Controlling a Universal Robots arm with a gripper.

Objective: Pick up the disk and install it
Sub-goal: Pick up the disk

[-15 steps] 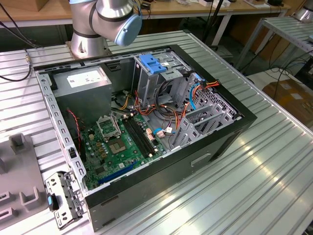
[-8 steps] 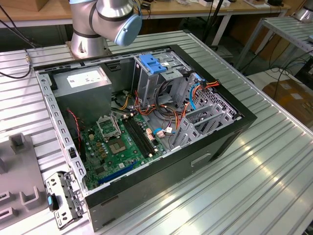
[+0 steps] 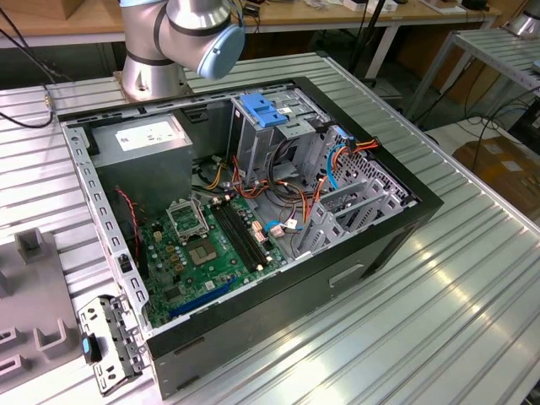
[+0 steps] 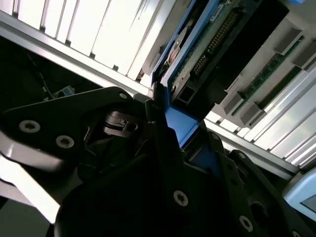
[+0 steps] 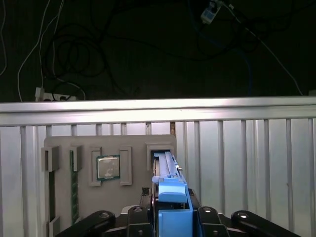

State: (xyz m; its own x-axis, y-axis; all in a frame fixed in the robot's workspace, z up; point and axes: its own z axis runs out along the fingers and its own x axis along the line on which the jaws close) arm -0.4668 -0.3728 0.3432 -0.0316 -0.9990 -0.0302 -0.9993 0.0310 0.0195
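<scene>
**Exterior view, from its left to its right.** A grey parts tray (image 3: 34, 312) and a loose metal bracket (image 3: 105, 342) lie on the ribbed aluminium table (image 3: 439, 321). The open computer case (image 3: 278, 308) holds a green motherboard (image 3: 211, 245), a grey power supply (image 3: 143, 143) and a drive cage (image 3: 291, 139) topped by a blue latch (image 3: 261, 110). The arm (image 3: 181, 34) rises at the case's far side.

**First wrist view.** The gripper (image 5: 173, 215) is closed on the disk (image 5: 167, 165), with dark fingers (image 5: 140, 217) on either side of its blue frame. The disk is held on edge and reaches away from the fingers over the tray, near a processor chip (image 5: 107, 167). Whether its far end rests in the tray's slot cannot be told.

**Second wrist view.** The disk (image 4: 217, 44) shows its circuit-board face, its blue frame pinched between the fingers.
</scene>
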